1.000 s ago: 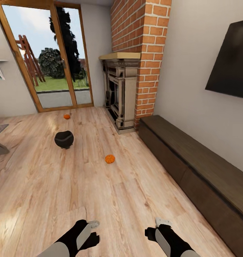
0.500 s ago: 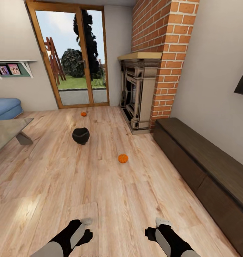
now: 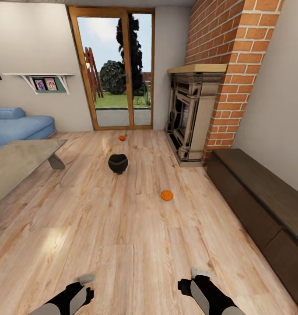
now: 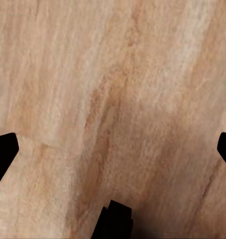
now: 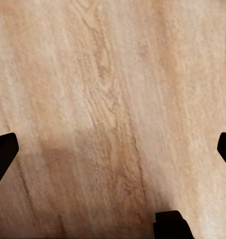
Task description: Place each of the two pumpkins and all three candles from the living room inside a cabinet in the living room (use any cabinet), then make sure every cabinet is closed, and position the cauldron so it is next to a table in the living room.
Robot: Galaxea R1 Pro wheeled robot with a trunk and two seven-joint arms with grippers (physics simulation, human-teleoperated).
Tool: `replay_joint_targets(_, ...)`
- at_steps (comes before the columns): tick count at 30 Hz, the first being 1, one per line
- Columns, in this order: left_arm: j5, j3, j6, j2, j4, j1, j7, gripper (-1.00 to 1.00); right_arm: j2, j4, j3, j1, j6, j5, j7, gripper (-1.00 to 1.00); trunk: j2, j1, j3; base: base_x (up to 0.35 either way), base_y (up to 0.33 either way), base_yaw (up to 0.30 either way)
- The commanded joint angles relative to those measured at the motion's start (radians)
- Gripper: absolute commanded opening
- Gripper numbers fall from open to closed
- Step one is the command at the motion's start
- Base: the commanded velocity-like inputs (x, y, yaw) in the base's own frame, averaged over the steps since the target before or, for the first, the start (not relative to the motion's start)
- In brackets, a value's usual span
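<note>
Fingers of left gripper [image 4: 113, 144] and right gripper [image 5: 113, 144] spread apart, empty, over floor. Nearer pumpkin [image 3: 166, 195] ahead, cabinet [image 3: 258, 205] at right, all shut. I judge: approach, then grasp.

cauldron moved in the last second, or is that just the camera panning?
No. The cauldron keeps its place on the floor between the far pumpkin and the near pumpkin; the whole view shifted, so the camera turned.
</note>
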Motion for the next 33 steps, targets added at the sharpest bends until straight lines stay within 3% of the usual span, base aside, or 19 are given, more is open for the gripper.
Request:
replay_joint_targets(1, 0.001, 0.0, -0.018, 0.004, 0.01, 0.0, 0.0, 1.0, 0.0, 0.004, 0.001, 0.0, 0.0, 0.0, 0.0, 1.0, 0.0, 0.0, 0.0, 0.0, 0.0, 0.291)
replay_joint_targets(15, -0.005, -0.003, -0.054, 0.009, 0.026, 0.031, -0.013, 1.0, -0.001, 0.051, 0.027, 0.0, -0.055, -0.001, 0.001, 1.0, 0.0, 0.0, 0.0, 0.016, 0.0, 0.291)
replay_joint_targets(19, -0.007, -0.004, -0.051, 0.01, 0.027, 0.035, -0.077, 1.0, 0.0, 0.125, 0.035, 0.004, -0.164, 0.0, 0.003, 1.0, 0.0, 0.0, 0.0, 0.209, 0.094, 0.29)
replay_joint_targets(26, -0.006, -0.003, -0.052, 0.01, 0.027, 0.037, -0.104, 1.0, 0.001, 0.158, 0.133, 0.004, -0.211, -0.002, 0.002, 1.0, 0.0, 0.0, 0.0, 0.04, 0.033, 0.29)
replay_joint_targets(33, -0.001, -0.001, -0.047, 0.016, 0.027, 0.037, -0.109, 1.0, 0.002, 0.159, 0.155, 0.004, -0.214, -0.007, 0.002, 1.0, 0.049, -0.027, 0.022, 0.002, 0.001, 0.29)
